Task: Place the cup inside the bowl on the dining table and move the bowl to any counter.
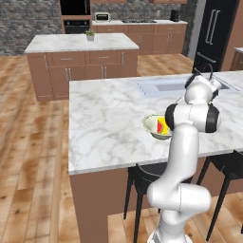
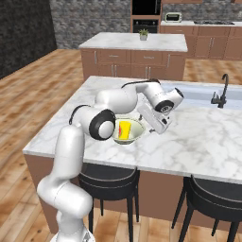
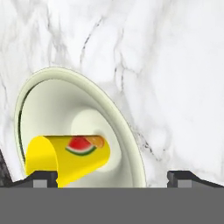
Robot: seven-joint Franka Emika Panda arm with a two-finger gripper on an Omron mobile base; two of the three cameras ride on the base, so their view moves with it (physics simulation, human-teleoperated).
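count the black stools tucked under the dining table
2 in the right base view: one stool under the table edge below the bowl, another stool to its right. More may be hidden behind the arm or out of frame.

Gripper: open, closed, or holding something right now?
Gripper: open, holding nothing; its fingertips stand wide apart by the bowl, with the cup lying inside the bowl.

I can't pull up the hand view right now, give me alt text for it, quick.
The yellow cup, with a watermelon picture on its side, lies tipped over inside the pale bowl, which sits on the white grey-veined marble top of the dining table. The hand's two dark fingertips rise at the bottom, spread apart, the bowl's near rim between them.
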